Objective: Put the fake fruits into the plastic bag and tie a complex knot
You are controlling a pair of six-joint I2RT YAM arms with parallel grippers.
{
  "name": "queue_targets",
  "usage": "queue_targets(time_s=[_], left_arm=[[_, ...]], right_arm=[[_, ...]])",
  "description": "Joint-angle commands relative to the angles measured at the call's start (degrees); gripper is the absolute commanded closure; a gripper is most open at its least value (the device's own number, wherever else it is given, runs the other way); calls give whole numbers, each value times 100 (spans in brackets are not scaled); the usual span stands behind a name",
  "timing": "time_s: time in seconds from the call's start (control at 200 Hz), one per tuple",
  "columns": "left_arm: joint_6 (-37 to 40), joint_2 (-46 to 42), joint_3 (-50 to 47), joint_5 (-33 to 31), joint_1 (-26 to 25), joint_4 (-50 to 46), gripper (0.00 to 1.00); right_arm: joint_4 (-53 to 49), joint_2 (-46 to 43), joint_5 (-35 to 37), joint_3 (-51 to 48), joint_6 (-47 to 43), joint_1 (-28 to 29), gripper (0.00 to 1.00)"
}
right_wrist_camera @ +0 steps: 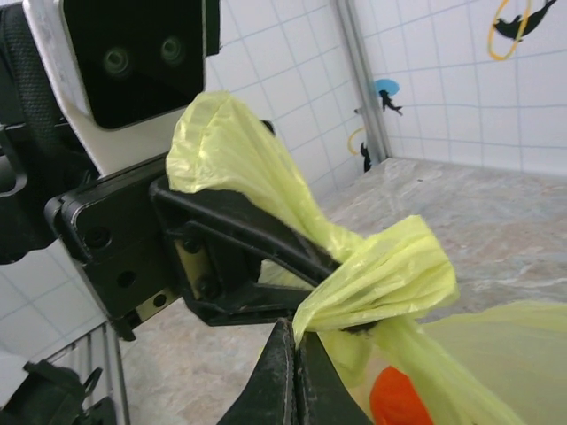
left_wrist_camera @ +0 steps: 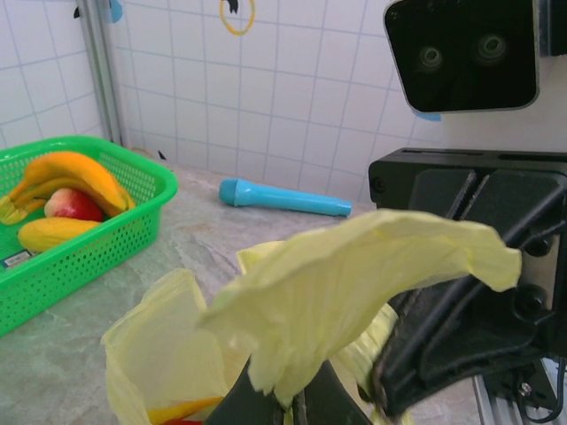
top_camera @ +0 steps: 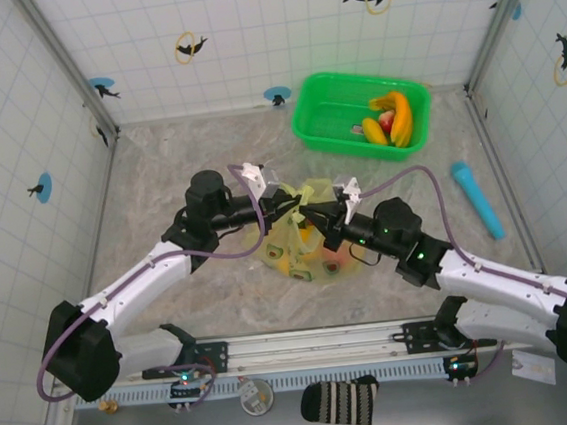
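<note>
You had the left gripper pressed together on a crumpled yellow-green handle strip of the thin translucent yellow-green plastic bag. The strip rose from between the two fingers and bent over to the right. Your right gripper was also closed, and it pinched a twisted piece of the bag's handle just at its fingertips. The two grippers met tip to tip above the bag, almost touching each other, in the middle of the marbled grey-beige table.

The bag sat on the table under them with its top gathered upward. Inside it you could see an orange round plastic fruit through the film. The strips seemed to cross between the grippers, but I could not tell if a knot was already made there.

The rigid bright green plastic basket stood well apart at the far side, with yellow plastic bananas and a red plastic fruit in it. A cyan plastic cylinder lay on the table to the right.
</note>
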Motion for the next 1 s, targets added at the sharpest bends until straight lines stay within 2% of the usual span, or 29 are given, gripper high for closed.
queue_targets(time_s=[0.0, 0.355, 0.806, 0.856, 0.926, 0.991], left_arm=[[-129, -52, 157, -2, -32, -75, 91], [-239, -35, 273, 66, -38, -154, 77], [-191, 9, 403, 127, -23, -288, 78], [-222, 18, 417, 154, -26, -292, 75], [-248, 31, 425, 229, -23, -295, 64], [-248, 25, 425, 298, -23, -295, 60]], right_arm=[[-27, -152, 276, -77, -109, -74, 100], [-168, -207, 278, -213, -181, -66, 100], [-234, -228, 277, -258, -181, -112, 100], [-217, -172, 226, -231, -186, -99, 100], [-231, -81, 218, -179, -201, -75, 100], [-230, -19, 202, -137, -210, -66, 100]])
